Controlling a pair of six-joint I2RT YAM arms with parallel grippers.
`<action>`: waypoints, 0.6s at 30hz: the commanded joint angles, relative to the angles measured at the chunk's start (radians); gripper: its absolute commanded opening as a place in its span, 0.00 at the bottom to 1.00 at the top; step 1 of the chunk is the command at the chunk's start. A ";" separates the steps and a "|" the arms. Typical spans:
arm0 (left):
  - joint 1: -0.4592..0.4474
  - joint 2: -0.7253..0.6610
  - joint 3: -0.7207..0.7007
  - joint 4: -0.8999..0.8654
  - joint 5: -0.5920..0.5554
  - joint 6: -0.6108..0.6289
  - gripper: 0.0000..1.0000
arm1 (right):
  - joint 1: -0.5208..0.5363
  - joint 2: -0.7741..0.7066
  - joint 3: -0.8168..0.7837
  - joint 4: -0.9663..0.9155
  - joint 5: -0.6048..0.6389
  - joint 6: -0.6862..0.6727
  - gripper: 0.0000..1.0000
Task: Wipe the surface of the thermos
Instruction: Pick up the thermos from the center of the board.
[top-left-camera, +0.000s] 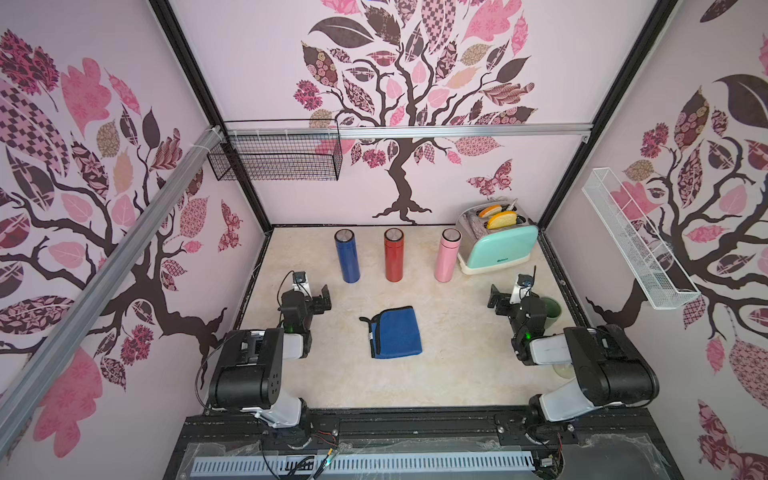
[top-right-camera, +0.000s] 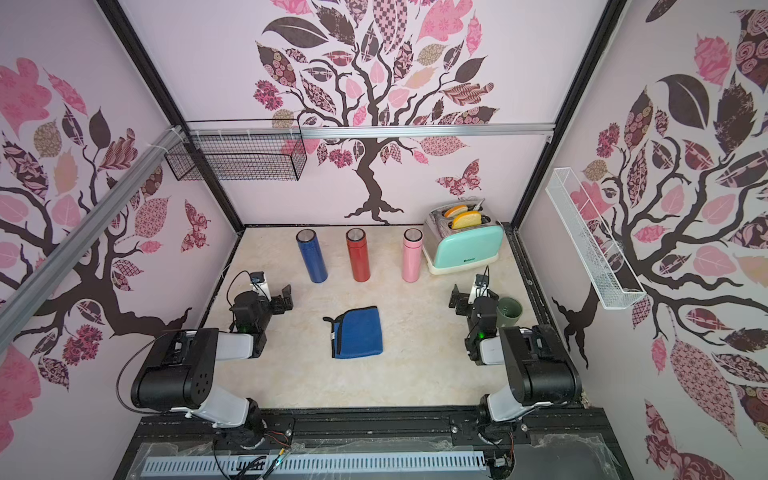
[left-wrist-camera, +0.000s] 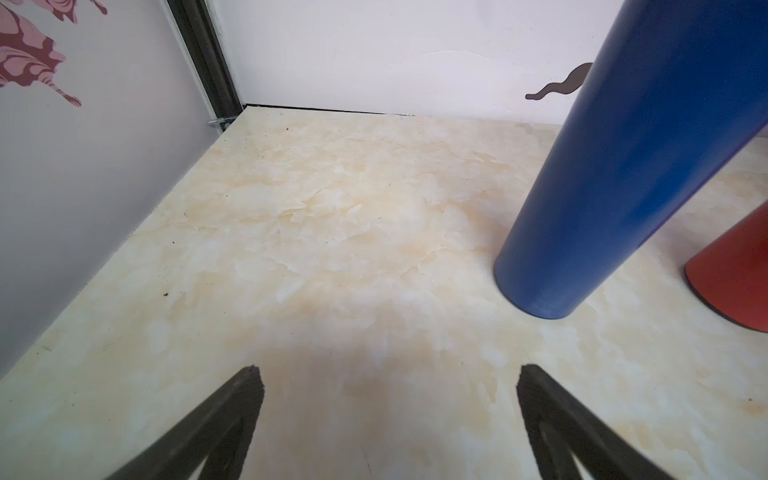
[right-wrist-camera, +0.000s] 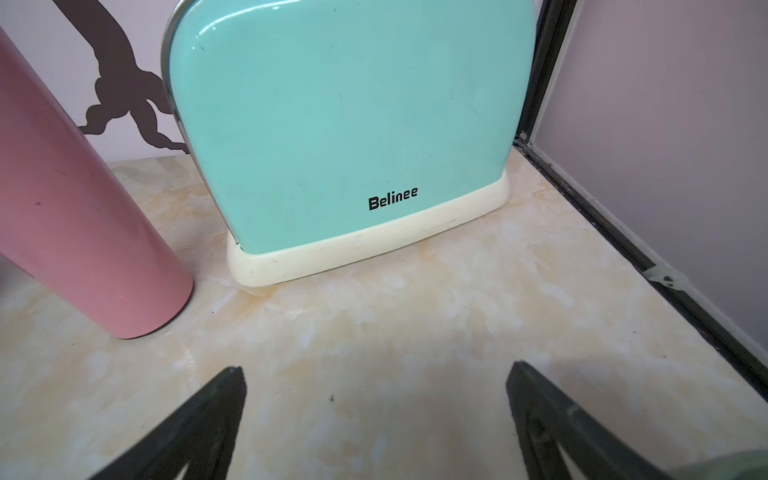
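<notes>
"Belinee" in black, mint toaster (right-wrist-camera: 349, 124) front, near base

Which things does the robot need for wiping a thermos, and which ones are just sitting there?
For the job: blue cloth, blue thermos, red thermos, pink thermos. I cannot tell which one gets wiped.

Just sitting there: toaster, green cup, black wire basket, white wire rack.

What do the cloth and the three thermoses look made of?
The blue cloth: soft fabric, likely microfibre; matte fuzzy nap, black stitched edge. The blue thermos, red thermos and pink thermos: probably coated metal; smooth bodies with soft sheen, silvery lids.
</notes>
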 joint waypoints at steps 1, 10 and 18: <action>0.002 0.007 0.011 0.017 0.000 0.003 0.98 | 0.009 0.018 0.027 0.010 0.013 -0.005 0.99; 0.015 0.008 0.009 0.024 0.026 0.000 0.98 | 0.009 0.018 0.027 0.011 0.012 -0.005 0.99; 0.035 0.008 0.001 0.041 0.067 -0.005 0.98 | 0.009 0.014 0.022 0.015 0.012 -0.005 0.99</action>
